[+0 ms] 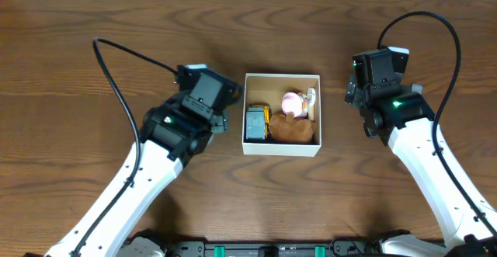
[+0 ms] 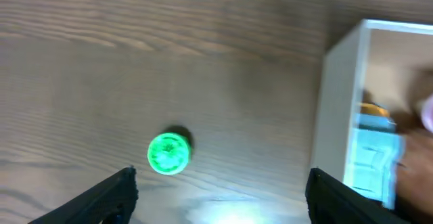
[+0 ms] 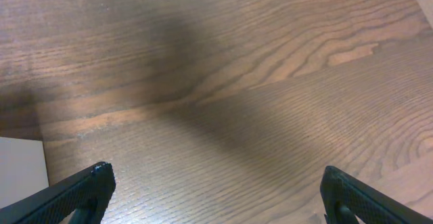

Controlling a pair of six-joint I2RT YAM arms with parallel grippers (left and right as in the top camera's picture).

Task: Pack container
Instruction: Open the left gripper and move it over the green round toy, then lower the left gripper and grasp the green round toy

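The container, a square white box with a tan inside, stands mid-table. It holds a pink toy, a brown plush and a grey-blue block toy. My left gripper is open and empty just left of the box. In the left wrist view its fingers straddle bare table, with a small round green thing ahead and the box wall at right. My right gripper is open and empty to the right of the box, over bare wood.
Dark wooden table all round the box. A white corner shows at the lower left of the right wrist view. The green thing is hidden under the left arm in the overhead view.
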